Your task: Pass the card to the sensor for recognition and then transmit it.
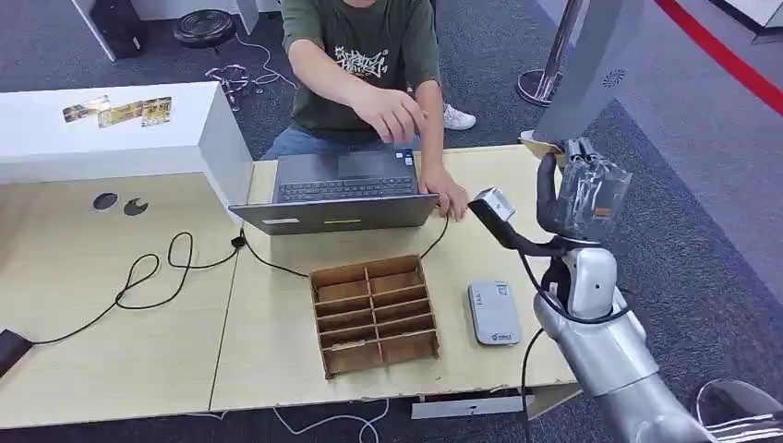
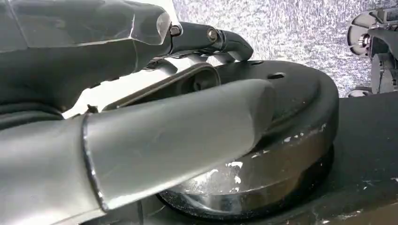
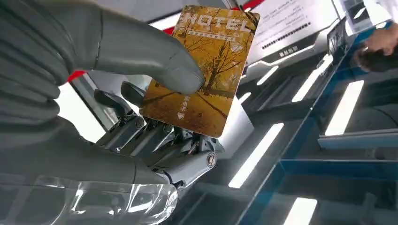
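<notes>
Presently, right hand (image 3: pixel 141 122), thumb and fingers (image 3: pixel 155 140) pinching hotel card (image 3: pixel 202 70): lift it over toward the person, grip kept firm.

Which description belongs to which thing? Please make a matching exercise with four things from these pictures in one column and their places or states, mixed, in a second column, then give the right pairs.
Things:
1. hotel card
2. card reader
3. wooden divider box
4. laptop

Descriptions:
A. lies flat on the table, to the right of the wooden box
B. open, at the table's far edge, with a person's hand above it
C. pinched in the right hand, raised off the table
D. stands near the table's front edge, its compartments look empty

Pairs: 1-C, 2-A, 3-D, 4-B
</notes>
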Robot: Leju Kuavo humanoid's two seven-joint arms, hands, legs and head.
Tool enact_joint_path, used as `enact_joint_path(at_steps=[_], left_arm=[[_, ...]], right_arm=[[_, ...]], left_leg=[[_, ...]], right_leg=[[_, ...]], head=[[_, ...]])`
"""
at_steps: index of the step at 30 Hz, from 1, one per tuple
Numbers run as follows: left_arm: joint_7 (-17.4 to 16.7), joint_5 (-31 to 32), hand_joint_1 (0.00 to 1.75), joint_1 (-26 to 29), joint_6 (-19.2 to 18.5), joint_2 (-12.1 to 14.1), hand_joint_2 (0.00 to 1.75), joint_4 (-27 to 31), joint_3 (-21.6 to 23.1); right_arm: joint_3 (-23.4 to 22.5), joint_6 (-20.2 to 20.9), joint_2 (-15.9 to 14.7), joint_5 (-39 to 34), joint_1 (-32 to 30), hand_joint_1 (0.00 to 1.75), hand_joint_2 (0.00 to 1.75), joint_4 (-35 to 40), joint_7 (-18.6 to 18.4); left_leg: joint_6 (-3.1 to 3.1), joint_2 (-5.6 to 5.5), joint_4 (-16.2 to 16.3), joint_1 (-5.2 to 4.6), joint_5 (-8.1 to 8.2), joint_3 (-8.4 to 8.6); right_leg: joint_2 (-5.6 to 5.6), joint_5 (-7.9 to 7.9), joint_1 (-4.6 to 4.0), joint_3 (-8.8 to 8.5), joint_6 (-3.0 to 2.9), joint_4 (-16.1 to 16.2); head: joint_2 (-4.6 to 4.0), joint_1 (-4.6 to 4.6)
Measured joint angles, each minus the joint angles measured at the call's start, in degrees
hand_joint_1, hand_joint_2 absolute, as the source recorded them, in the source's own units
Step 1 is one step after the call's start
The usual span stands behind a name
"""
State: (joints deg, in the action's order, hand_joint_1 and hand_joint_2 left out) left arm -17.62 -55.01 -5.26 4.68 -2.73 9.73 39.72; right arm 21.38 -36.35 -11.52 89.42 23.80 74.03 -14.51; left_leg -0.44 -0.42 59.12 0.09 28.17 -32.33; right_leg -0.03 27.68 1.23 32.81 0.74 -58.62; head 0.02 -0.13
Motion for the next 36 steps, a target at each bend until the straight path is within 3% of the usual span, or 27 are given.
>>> enact_joint_path(at_steps=[15, 25, 36], left_arm=[[-2.2, 1.3, 0.00, -1.6, 0.0, -0.1, 0.00, 0.0, 3.2], [-3.1, 2.1, 0.00, -2.7, -0.2, -0.3, 0.00, 0.0, 5.7], [-3.4, 2.5, 0.00, -3.2, -0.2, -0.4, 0.00, -0.1, 7.3]], right_arm=[[2.8, 1.5, 8.5, 0.6, 13.4, 1.75, 1.75, -12.7, 0.1], [8.3, 3.7, 11.6, 0.6, 24.2, 1.75, 1.75, -22.8, -3.0], [9.6, 4.8, 13.9, 0.6, 29.9, 1.75, 1.75, -28.7, -4.0]], left_leg=[[-0.05, -0.01, 0.0, 0.00, -0.17, -0.06], [-0.04, -0.03, 0.0, 0.00, -0.19, -0.08], [-0.04, -0.04, 0.0, 0.00, -0.19, -0.10]], right_leg=[[0.01, -0.12, -0.01, 0.09, -0.07, 0.0], [0.00, -0.16, 0.00, 0.11, -0.04, 0.0], [0.00, -0.16, 0.00, 0.14, -0.04, 0.0]], head=[[0.00, 0.02], [0.00, 0.02], [-0.02, 0.00]])
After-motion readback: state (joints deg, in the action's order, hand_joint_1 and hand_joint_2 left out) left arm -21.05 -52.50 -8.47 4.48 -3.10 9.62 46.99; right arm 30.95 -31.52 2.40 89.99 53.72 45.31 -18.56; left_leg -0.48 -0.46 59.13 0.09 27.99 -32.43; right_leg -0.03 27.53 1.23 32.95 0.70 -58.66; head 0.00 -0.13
